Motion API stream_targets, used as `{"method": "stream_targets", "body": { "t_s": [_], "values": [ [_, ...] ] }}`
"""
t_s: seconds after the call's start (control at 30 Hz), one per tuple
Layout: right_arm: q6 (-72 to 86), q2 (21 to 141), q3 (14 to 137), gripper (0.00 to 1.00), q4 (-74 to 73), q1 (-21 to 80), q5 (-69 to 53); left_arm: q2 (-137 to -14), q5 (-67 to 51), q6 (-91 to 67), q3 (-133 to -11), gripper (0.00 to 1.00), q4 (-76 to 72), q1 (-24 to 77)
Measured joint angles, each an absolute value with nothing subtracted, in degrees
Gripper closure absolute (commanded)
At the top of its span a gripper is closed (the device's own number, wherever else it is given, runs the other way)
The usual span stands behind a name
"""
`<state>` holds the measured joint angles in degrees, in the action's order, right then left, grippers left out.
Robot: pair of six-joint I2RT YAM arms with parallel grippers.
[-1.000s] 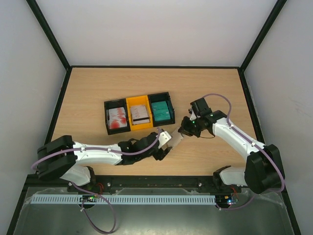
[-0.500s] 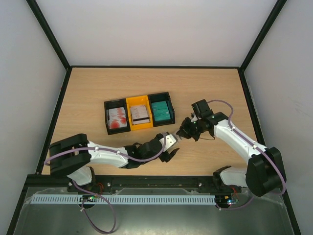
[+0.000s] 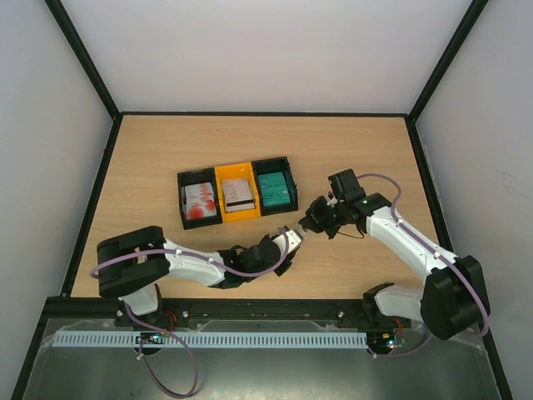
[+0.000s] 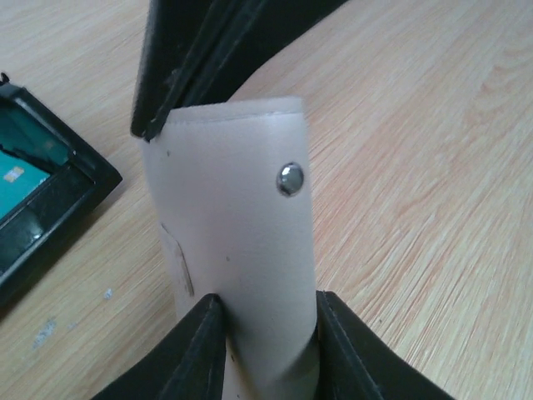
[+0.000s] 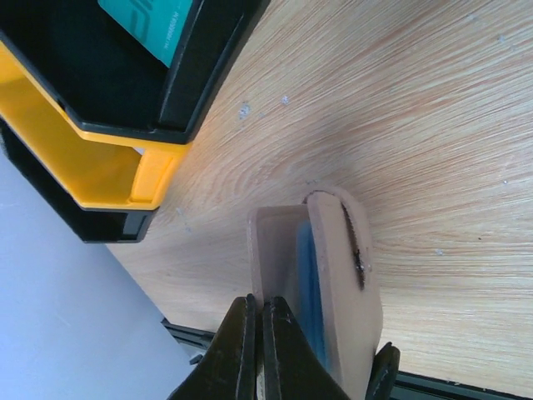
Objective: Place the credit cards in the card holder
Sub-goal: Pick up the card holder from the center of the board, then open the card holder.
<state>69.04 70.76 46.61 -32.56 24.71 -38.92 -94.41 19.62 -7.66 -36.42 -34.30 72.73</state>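
Bottom edge cuts card holder (image 4: 241,250); left edge crops teal card (image 4: 21,162).

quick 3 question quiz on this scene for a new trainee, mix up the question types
1. True or false: the left gripper and the right gripper both grip the card holder.
2. Which tray holds the teal card? A) left-end black B) middle yellow C) right-end black
3. Fill in: the inside of the card holder is ___.

Key: 1 true; 2 C, the right-end black tray; 3 blue.
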Motion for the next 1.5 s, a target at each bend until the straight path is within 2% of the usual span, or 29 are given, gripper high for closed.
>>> {"method": "stream_targets", "body": {
  "t_s": [0.1, 0.13, 0.23, 0.27, 0.33, 0.4, 0.53, 0.7, 0.87, 1.1, 1.33, 1.5],
  "values": [
    [70.6, 69.5, 45.8, 0.98, -31.3, 24.7, -38.7, -94.4, 20.5, -7.3, -36.7, 0.90, -34.0, 72.8],
    [71.0, 69.0, 45.4, 0.92, -31.0, 24.6, -38.7, -94.4, 21.0, -7.3, -36.7, 0.93, -33.9, 72.8],
    [71.8, 68.6, 44.8, 0.53, -30.4, 24.6, -38.6, -94.4, 22.1, -7.1, -36.8, 0.97, -33.3, 72.9],
    [71.3, 68.6, 44.8, 0.44, -30.2, 24.5, -38.6, -94.4, 22.2, -7.2, -36.8, 0.97, -32.9, 72.9],
    [69.9, 68.5, 44.9, 0.31, -29.6, 24.5, -38.4, -94.4, 22.1, -7.6, -36.9, 0.97, -31.4, 72.8],
    [67.1, 68.2, 45.3, 0.25, -29.3, 24.5, -37.6, -94.0, 21.4, -8.5, -37.1, 0.97, -30.1, 72.1],
    [60.1, 66.0, 45.5, 0.24, -28.7, 24.5, -34.8, -91.7, 16.4, -12.1, -37.6, 0.97, -25.7, 68.5],
    [52.5, 59.4, 43.7, 0.25, -26.0, 24.5, -28.1, -89.5, 4.8, -18.5, -39.9, 0.97, -19.2, 59.3],
    [48.3, 52.1, 37.9, 0.30, -20.2, 26.4, -24.4, -89.4, -5.3, -23.7, -44.6, 0.97, -12.4, 52.9],
    [46.5, 58.8, 36.8, 0.39, -16.6, 33.5, -21.0, -88.7, -14.0, -26.9, -47.3, 0.97, -8.1, 50.8],
    [45.9, 66.0, 36.8, 0.52, -15.1, 34.5, -18.9, -88.2, -16.7, -27.9, -47.3, 0.97, -6.6, 50.8],
    [45.8, 68.3, 36.7, 0.52, -15.1, 34.6, -19.1, -88.1, -16.6, -28.4, -47.3, 0.98, -6.0, 50.7]
  ]
}}
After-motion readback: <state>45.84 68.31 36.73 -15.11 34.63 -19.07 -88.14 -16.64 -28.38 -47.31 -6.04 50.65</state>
